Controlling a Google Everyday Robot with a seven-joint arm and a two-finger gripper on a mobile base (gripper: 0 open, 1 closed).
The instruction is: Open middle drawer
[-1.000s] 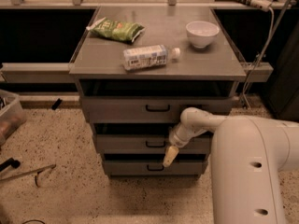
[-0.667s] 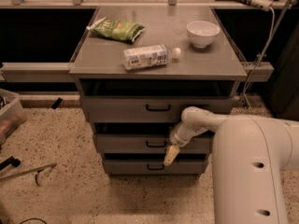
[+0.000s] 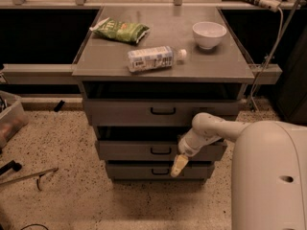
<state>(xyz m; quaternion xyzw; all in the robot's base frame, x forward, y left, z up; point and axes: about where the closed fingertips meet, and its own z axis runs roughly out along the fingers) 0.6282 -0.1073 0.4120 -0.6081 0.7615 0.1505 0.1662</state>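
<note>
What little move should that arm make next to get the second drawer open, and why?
Probably a short pull outward, away from the cabinet, drawing the middle drawer further open. As I read it, the gripper hangs to the right of and below the small black handle, not on it, but it has already pulled the drawer further out.

Pincer at middle drawer front, just right of its loop handle; bottle, bowl, snack bag on bench.

White rounded arm (one dark hole) bears yellowish tool by middle drawer.
</note>
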